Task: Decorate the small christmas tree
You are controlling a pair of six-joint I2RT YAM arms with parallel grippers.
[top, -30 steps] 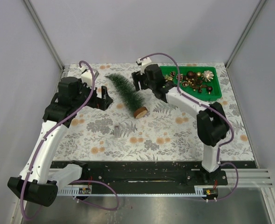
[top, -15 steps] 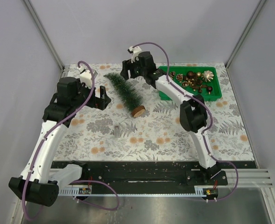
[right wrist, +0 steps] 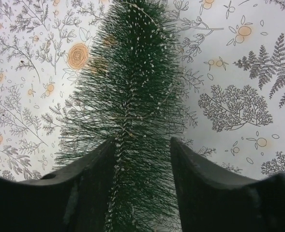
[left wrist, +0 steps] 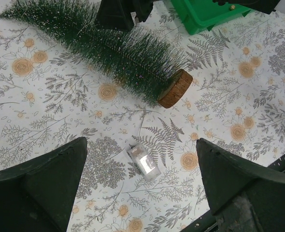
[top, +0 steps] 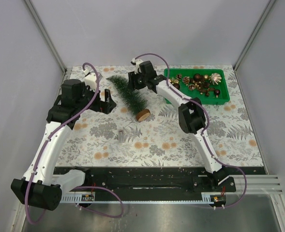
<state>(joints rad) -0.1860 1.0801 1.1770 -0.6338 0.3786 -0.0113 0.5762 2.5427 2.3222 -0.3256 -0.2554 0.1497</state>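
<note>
Slim dark-green bottle-brush christmas tree [top: 128, 94] lies flat on the floral tablecloth [top: 166, 140], wood-disc base nearest. Right gripper [top: 135, 81] straddles its mid-trunk, fingers spread, not clamped. Left gripper [top: 105, 102] parted, beside.

Bristly tree [left wrist: 118, 50], rough wood base [left wrist: 175, 88]
</note>
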